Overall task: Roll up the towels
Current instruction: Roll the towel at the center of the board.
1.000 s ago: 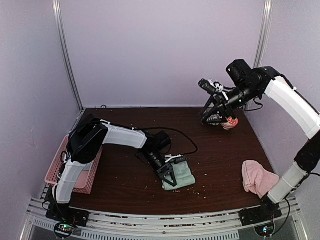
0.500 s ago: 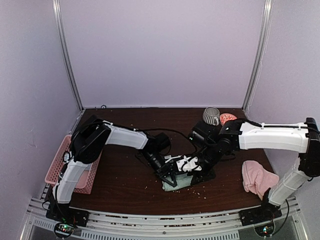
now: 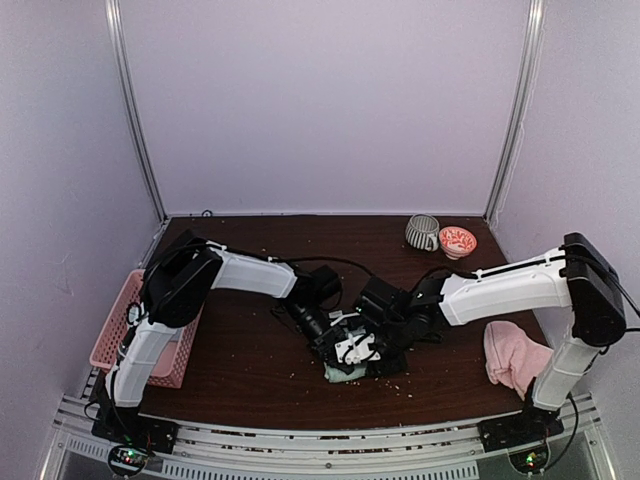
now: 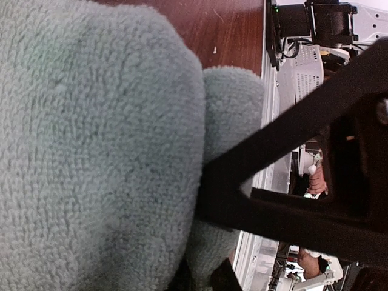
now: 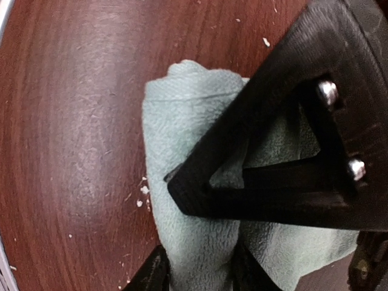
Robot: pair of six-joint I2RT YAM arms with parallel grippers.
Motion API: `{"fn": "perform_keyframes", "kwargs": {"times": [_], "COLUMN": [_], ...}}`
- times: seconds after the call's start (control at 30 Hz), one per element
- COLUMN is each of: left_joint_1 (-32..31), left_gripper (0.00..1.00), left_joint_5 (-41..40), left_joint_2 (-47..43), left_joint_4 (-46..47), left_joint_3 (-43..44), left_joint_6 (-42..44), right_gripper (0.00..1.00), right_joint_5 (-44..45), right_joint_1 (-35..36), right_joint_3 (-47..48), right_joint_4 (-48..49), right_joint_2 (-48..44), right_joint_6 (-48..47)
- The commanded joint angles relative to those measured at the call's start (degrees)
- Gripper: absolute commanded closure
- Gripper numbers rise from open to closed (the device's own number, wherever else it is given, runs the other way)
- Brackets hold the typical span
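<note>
Green towel [image 5: 176, 121] is now between the closing jaws of my just-arrived right gripper [image 5: 197, 276], so rolling can start; left gripper [image 3: 332, 345] jaws I cannot tell.

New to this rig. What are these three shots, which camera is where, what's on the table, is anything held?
Two robot arms are bolted at the near edge of a table, each ending in a two-finger gripper. The wide shot comes from a fixed camera above and behind them. The close-ups come from a camera on each wrist, so the black bars are gripper fingers. The left gripper and right gripper meet at a mint towel. The left looks pinched on it. The right has a fold between its fingers, but I can't tell if it is clamped. Also there: a pink towel, a striped mug, a small bowl and a pink basket.
</note>
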Motion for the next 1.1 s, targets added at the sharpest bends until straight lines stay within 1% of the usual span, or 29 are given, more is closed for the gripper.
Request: {"fn": "perform_keyframes", "kwargs": {"times": [0.0,0.07,0.1,0.13,0.23,0.27,0.33,0.4,0.47,0.6,0.67,0.73,0.77,0.83,0.87,0.97,1.03,1.07], "left_joint_1": [0.13,0.71,1.07,1.74,3.26,3.57,3.74,3.74,3.63,2.14,-0.07,-3.77,-7.38,-12.34,-13.56,-15.39,-16.48,-17.21], "left_gripper": [0.96,0.86,0.8,0.77,0.68,0.67,0.62,0.59,0.57,0.56,0.55,0.55,0.55,0.54,0.54,0.54,0.54,0.54], "left_joint_5": [-6.39,-14.38,-18.11,-20.11,-26.83,-30.93,-40.08,-46.05,-51.17,-60.09,-63.96,-68.28,-71.11,-75.44,-74.79,-68.43,-66.78,-67.65], "left_joint_2": [1.88,-0.63,-2.72,-5.05,-14.04,-16.66,-22.06,-26.87,-32.13,-43.16,-48.51,-52.42,-53.66,-54.18,-53.24,-47.13,-42.58,-39.89], "left_joint_4": [-2.2,-0.88,0.55,1.87,8.14,10.39,14.21,17.5,23.14,32.97,38.51,43.84,46.43,49.54,48.39,41.88,37.81,36.16], "left_joint_3": [1.1,0.96,0.21,-0.71,-4.97,-7.34,-11.03,-14.75,-19.39,-28.65,-33.39,-37.79,-40.14,-42.9,-42.45,-38.22,-34.6,-33.31], "left_joint_6": [0.78,-0.39,-0.75,-0.69,-2.22,-2.86,-5.25,-6.31,-7.73,-7.93,-4.66,1.71,8.18,16.22,18.63,22.57,25.7,27.47], "right_gripper": [0.74,0.83,0.85,0.86,0.89,0.9,0.9,0.9,0.9,0.9,0.9,0.9,0.9,0.9,0.9,0.9,0.9,0.9], "right_joint_5": [1.56,0.54,-0.09,-0.92,-4.65,-6.54,-11.27,-16.28,-20.43,-30.18,-34.07,-37.54,-39.2,-39.48,-39.13,-38.32,-38.25,-38.12], "right_joint_1": [0.39,0.39,0.39,0.32,-0.54,-1.25,-3.47,-6.27,-9.1,-15.54,-18.39,-20.73,-21.83,-22.84,-22.97,-22.99,-22.99,-22.99], "right_joint_3": [-0.69,-0.3,-0.16,-0.01,1.85,3.07,6.82,10.89,15.57,25.91,31.52,37.47,40.87,43.12,43.54,43.53,43.13,42.93], "right_joint_4": [2.05,0.64,-0.15,-1.02,-5.36,-7.54,-12.09,-16.61,-21.69,-31.31,-36.88,-43.5,-46.22,-46.68,-46.69,-46.65,-46.6,-46.58], "right_joint_2": [3.01,3.51,3.55,3.48,4.65,5.59,8.15,11.19,14.95,24.48,30.99,37.3,41.04,44.08,44.81,45.44,45.31,45.21], "right_joint_6": [0.24,-0.02,-0.19,-0.33,0.22,0.46,0.71,0.27,-0.38,-1.57,-4.18,-6.38,-6.47,-4.12,-3.89,-3.85,-4.16,-4.32]}}
